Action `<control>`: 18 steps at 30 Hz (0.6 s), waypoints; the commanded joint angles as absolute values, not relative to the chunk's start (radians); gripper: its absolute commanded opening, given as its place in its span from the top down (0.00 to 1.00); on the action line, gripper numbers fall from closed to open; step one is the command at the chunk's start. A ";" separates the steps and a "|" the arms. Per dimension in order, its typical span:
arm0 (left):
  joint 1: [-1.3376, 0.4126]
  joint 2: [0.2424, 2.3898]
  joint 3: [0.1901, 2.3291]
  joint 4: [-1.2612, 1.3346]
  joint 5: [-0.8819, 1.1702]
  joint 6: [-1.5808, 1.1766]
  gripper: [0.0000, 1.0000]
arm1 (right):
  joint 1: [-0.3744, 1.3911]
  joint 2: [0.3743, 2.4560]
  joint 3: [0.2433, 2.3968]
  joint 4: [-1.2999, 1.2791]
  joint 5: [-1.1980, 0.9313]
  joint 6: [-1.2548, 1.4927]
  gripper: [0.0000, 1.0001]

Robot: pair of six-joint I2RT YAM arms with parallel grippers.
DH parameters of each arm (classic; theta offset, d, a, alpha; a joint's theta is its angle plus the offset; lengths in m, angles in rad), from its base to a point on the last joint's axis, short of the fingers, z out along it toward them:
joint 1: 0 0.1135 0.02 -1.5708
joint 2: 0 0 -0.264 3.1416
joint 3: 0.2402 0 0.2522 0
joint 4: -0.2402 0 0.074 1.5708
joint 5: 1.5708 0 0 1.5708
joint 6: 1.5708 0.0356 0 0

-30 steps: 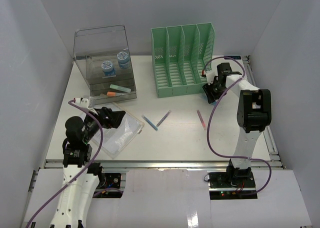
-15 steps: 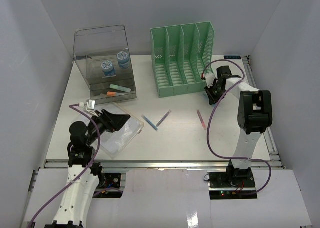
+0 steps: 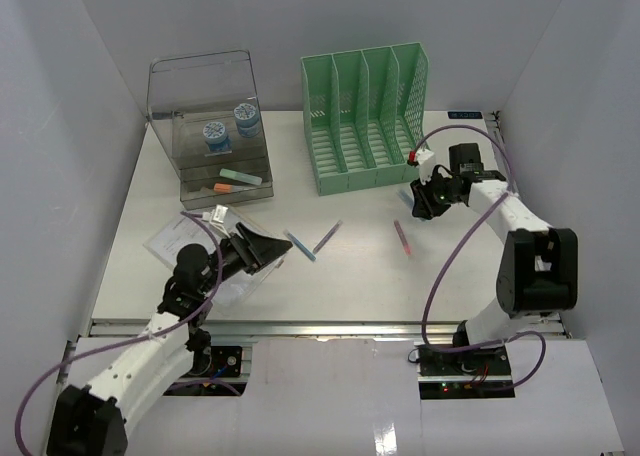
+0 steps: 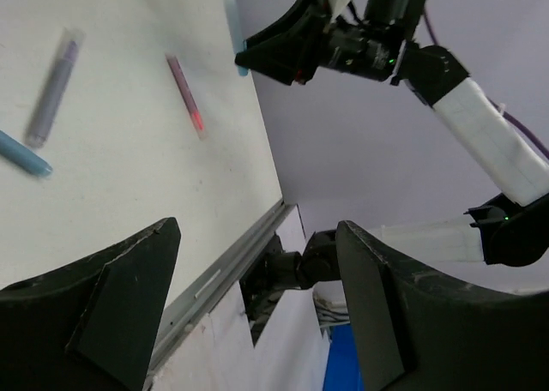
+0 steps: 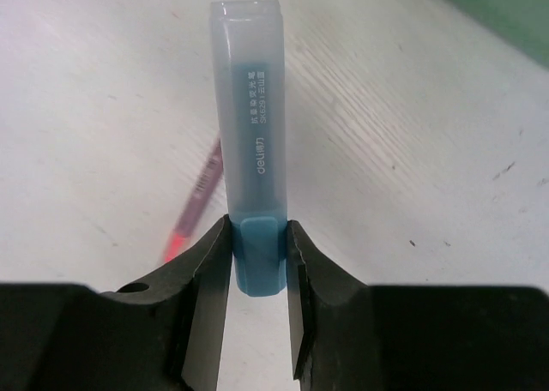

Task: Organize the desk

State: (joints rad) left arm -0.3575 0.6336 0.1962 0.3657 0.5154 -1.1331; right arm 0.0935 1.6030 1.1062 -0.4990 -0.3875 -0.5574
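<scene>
The white desk (image 3: 350,276) holds loose pens. My right gripper (image 3: 418,198) hovers just right of the green file rack (image 3: 365,116), shut on a blue highlighter (image 5: 253,151) that sticks out past the fingertips. The right wrist view shows the right gripper (image 5: 257,262) clamping the highlighter's blue end, with a red pen (image 5: 197,198) on the desk beneath. My left gripper (image 3: 262,248) is open over a clear plastic sleeve (image 3: 195,246), holding nothing. In the left wrist view the left gripper (image 4: 257,297) faces the desk's front rail.
A blue pen (image 3: 299,245) and a grey pen (image 3: 327,237) lie mid-desk, and the red pen (image 3: 402,238) lies to their right. A clear plastic drawer box (image 3: 210,131) with small items stands at the back left. White walls close in three sides.
The right gripper closed on the blue highlighter and drew back from the rack. The left arm swung forward and right over the plastic sleeve, its jaws narrowing slightly.
</scene>
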 commanded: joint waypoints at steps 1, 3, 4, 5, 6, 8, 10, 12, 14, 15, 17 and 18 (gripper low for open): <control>-0.541 0.882 0.232 0.691 0.282 -1.189 0.17 | 0.110 1.446 1.038 -0.514 -0.615 -0.550 0.92; -0.614 1.013 0.292 0.778 0.236 -1.178 0.17 | 0.124 1.417 1.002 -0.513 -0.646 -0.533 0.92; -0.641 1.093 0.333 0.825 0.222 -1.167 0.17 | 0.135 1.397 0.984 -0.512 -0.664 -0.520 0.92; -0.658 1.185 0.367 0.879 0.208 -1.158 0.18 | 0.146 1.381 0.972 -0.511 -0.681 -0.505 0.92; -0.681 1.244 0.426 0.908 0.202 -1.151 0.18 | 0.153 1.373 0.957 -0.511 -0.690 -0.493 0.92; -0.710 1.373 0.511 0.947 0.182 -1.144 0.18 | 0.163 1.353 0.944 -0.508 -0.714 -0.468 0.92; -0.741 1.454 0.584 0.962 0.160 -1.145 0.18 | 0.170 1.338 0.933 -0.503 -0.739 -0.446 0.92; -0.765 1.546 0.642 0.988 0.133 -1.154 0.18 | 0.183 1.319 0.925 -0.494 -0.756 -0.420 0.92; -0.784 1.623 0.688 1.009 0.124 -1.172 0.21 | 0.198 1.297 0.918 -0.480 -0.756 -0.398 0.92; -0.791 1.660 0.710 1.017 0.124 -1.182 0.24 | 0.203 1.291 0.917 -0.472 -0.754 -0.388 0.92; -0.801 1.713 0.742 1.016 0.131 -1.198 0.27 | 0.204 1.269 0.917 -0.455 -0.747 -0.373 0.92; -0.806 1.729 0.759 1.011 0.131 -1.200 0.27 | 0.205 1.263 0.919 -0.452 -0.744 -0.369 0.92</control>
